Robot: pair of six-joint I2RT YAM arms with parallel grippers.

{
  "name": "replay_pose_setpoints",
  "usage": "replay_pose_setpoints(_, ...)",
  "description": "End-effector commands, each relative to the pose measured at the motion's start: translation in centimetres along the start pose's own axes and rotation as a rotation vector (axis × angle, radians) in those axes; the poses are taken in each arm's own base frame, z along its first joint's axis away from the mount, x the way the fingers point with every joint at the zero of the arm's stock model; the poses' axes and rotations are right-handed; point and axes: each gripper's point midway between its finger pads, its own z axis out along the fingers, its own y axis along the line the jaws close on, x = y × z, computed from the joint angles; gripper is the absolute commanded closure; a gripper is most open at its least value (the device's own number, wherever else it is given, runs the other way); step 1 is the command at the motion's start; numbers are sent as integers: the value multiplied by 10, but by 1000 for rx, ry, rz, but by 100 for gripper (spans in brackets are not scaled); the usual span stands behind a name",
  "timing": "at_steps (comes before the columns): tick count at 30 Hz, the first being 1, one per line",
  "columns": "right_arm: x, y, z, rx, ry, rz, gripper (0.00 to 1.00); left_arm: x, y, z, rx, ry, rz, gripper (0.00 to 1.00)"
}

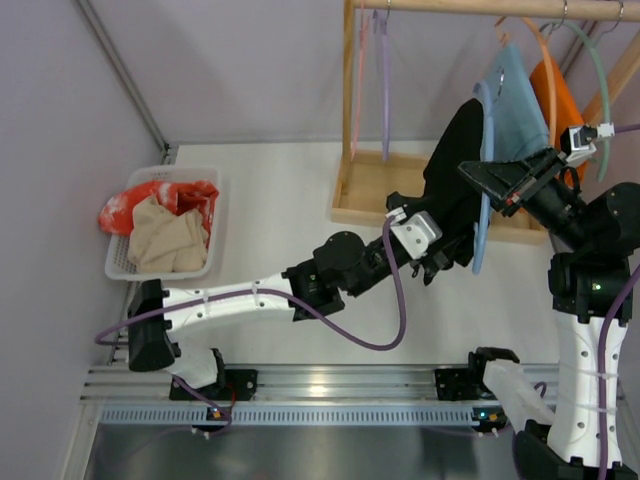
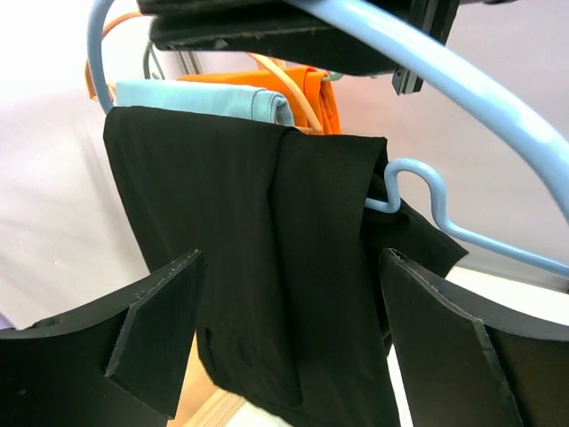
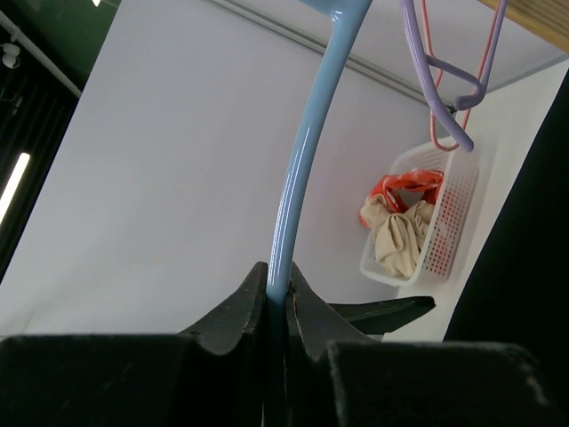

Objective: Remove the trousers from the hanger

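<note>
The black trousers hang folded over the light blue hanger, in front of the wooden rack. My right gripper is shut on the hanger's upper arm; in the right wrist view the blue rod runs up from between the closed fingers of the right gripper. My left gripper is open at the trousers' lower part. In the left wrist view the left gripper has its fingers spread either side of the trousers, not touching them. The hanger's notch shows beside the fabric.
A white basket with beige and red cloths stands at the left. The wooden rack carries purple and pink hangers, a light blue cloth, an orange cloth and a green hanger.
</note>
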Motion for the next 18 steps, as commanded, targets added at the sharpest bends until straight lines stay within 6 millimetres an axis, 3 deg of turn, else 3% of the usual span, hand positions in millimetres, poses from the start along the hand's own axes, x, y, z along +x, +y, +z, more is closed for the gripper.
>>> replay_pose_setpoints(1, -4, 41, -9, -131, -39, -149, 100, -24, 6, 10, -40, -77, -29, 16)
replay_pose_setpoints(9, 2, 49, -12, -152, -7, -164, 100, 0, 37, 21, -179, -13, 12, 25)
replay_pose_setpoints(12, 2, 50, -11, -155, -2, -154, 100, 12, 39, 24, -179, 9, 49, 29)
replay_pose_setpoints(18, 3, 52, -11, -158, 7, -148, 100, 30, 36, 27, -160, 39, 95, 27)
